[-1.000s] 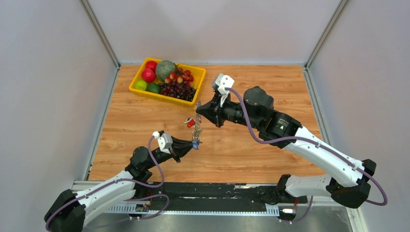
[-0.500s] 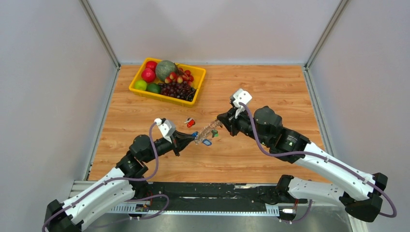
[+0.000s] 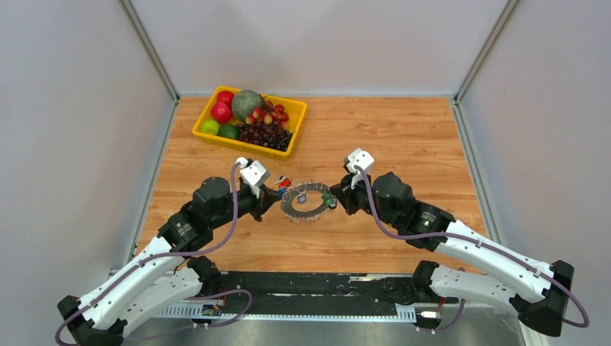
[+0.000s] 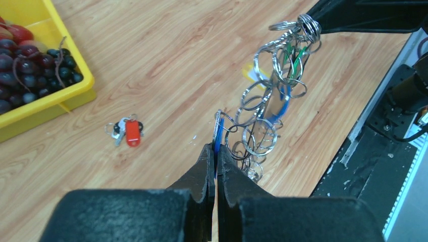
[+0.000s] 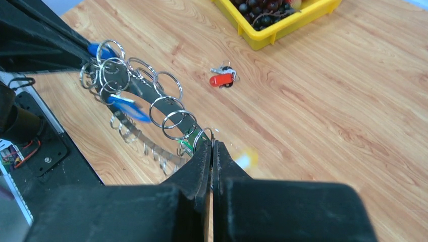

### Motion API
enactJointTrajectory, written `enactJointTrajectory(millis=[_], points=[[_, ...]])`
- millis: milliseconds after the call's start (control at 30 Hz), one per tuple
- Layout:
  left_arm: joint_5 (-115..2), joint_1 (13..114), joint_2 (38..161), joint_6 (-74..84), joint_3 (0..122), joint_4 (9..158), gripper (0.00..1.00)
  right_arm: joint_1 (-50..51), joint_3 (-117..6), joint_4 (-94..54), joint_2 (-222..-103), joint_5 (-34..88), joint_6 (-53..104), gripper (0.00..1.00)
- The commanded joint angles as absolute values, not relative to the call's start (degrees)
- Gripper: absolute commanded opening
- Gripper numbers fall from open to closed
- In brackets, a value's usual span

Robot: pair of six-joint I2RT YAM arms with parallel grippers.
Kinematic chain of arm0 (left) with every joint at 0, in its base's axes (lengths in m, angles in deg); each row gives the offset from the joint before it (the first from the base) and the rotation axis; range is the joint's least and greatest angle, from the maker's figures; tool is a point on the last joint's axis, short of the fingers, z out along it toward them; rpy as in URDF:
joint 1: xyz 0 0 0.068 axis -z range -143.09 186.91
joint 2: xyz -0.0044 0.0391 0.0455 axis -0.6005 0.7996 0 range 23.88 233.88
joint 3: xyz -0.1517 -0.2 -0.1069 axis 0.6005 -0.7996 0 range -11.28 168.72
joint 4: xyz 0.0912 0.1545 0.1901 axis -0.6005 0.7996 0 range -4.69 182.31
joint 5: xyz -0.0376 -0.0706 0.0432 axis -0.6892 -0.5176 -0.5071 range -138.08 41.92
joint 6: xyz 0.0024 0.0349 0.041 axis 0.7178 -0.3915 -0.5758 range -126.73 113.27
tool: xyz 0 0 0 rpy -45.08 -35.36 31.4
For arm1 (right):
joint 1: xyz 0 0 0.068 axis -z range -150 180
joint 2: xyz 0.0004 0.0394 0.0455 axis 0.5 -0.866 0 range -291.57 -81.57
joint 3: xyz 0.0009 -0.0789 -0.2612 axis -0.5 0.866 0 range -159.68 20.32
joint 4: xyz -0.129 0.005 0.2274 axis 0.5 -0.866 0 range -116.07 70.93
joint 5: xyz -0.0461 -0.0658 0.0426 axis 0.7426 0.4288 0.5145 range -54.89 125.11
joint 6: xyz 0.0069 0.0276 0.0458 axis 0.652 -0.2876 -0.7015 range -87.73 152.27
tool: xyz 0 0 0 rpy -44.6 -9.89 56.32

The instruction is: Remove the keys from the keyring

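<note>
The keyring point(image 3: 302, 209), a silvery loop strung with many small split rings, hangs stretched between my two grippers above the table. My left gripper point(image 3: 277, 200) is shut on a blue key point(image 4: 217, 137) at the loop's left end; the rings point(image 4: 262, 101) run up from it to the right gripper. My right gripper point(image 3: 336, 199) is shut on a small ring of the keyring point(image 5: 151, 101) at its right end point(image 5: 212, 143). Another blue key point(image 5: 123, 107) and a green key point(image 5: 189, 145) hang from the loop. A yellow blur point(image 5: 246, 160) shows beside the right jaws. A red key with a black one point(image 3: 283, 182) lies loose on the table.
A yellow tray point(image 3: 210, 108) of fruit and grapes stands at the back left and shows in the left wrist view point(image 4: 55, 98). The loose red key bunch point(image 4: 128, 131) lies between the tray and the grippers. The table's near edge and black rail point(image 4: 383, 136) are at the front.
The keyring, first held upright between the grippers, now lies level between them. The right gripper moved nearer and rightward; the left gripper moved up and left. Both kept their grip.
</note>
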State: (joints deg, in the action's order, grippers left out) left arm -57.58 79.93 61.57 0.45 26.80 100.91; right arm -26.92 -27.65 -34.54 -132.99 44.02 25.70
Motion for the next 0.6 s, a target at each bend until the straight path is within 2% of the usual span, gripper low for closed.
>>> enactJointTrajectory(millis=[0, 233, 567], points=[[-57.0, 80.0, 62.8, -4.6, 33.8, 105.5, 0.0, -27.2, -26.7, -30.0, -131.5, 43.3, 24.0, 0.0], [-63.5, 80.0, 62.6, -6.2, 32.6, 103.0, 0.0, -27.2, -28.7, -22.3, -131.2, 50.6, 28.6, 0.0], [-64.9, 80.1, 62.5, -3.2, 28.4, 100.6, 0.0, -27.2, -27.1, 0.8, -130.7, 48.1, 42.1, 0.0]])
